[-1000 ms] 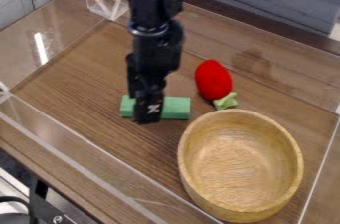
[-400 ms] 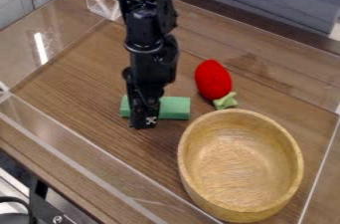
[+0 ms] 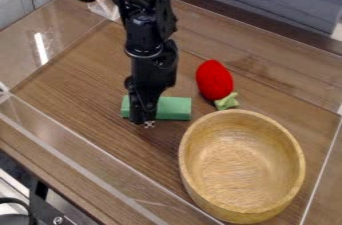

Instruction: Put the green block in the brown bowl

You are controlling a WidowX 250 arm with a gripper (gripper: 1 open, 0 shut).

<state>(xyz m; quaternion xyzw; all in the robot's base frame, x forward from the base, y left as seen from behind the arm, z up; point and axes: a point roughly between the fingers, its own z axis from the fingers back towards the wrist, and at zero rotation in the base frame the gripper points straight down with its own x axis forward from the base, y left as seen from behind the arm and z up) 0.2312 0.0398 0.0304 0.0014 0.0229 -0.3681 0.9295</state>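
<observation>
The claw (image 3: 147, 114) has dropped right onto the green block (image 3: 158, 106), and that is the change worth calling: a second ago it sat a touch higher over the bar with its jaws spread wide, and now it is low, pointing straight down, with the jaws drawn in around the bar's near-left end. From this single high angle the fingertips blend into the dark of the arm, so I cannot tell for sure whether the claw has fully clenched on the block or is only part-way closed against its sides.

The block itself has not budged. It lies flat on the wooden surface (image 3: 80, 79), up and to the left of the brown bowl (image 3: 243, 164), close to the bowl's rim but apart from it. The red strawberry toy (image 3: 214, 79) sits just above the bowl, to the right of the block and clear of the arm.

What does this mean for the job? By my reading, the reach is over and the grasp is the step in hand. The bowl holds nothing yet, so the lift and the short carry down-right over the rim are both still ahead. The bar is thin and flat, so a shallow pinch could slip as it rises.
</observation>
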